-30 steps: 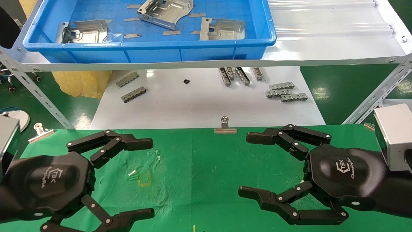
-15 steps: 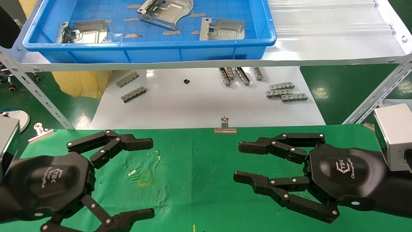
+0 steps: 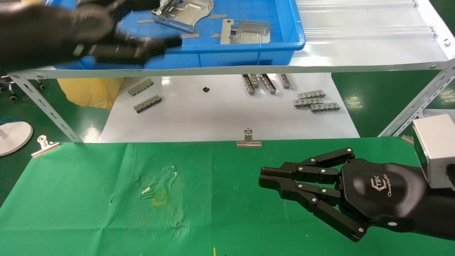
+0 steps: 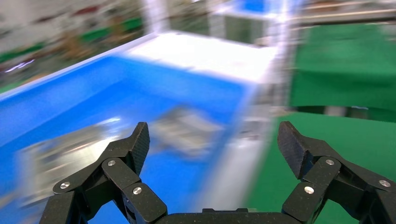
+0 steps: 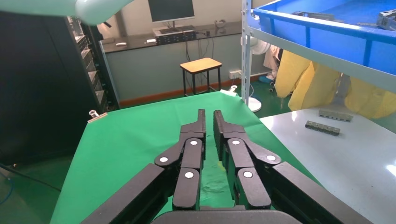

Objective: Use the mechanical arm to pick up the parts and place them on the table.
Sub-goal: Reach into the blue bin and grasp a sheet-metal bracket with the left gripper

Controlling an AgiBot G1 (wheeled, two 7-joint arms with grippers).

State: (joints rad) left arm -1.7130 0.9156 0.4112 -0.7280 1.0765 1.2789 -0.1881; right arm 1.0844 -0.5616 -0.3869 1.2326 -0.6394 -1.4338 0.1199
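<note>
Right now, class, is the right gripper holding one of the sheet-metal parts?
No: the right gripper is shut empty above the green table; visible parts lie in the blue tray.

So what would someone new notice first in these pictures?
Probably the left gripper, a dark blur up at the blue tray's near edge, fingers spread wide. Next, the right gripper low over the green table, fingers pressed together and empty. Then the shiny parts lying in the tray.

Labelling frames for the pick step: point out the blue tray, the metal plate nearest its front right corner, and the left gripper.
blue tray (image 3: 245,57), head view, front wall.
metal plate (image 3: 249,32), head view, flat embossed face.
left gripper (image 4: 212,142), left wrist view, midway between the open fingertips.
</note>
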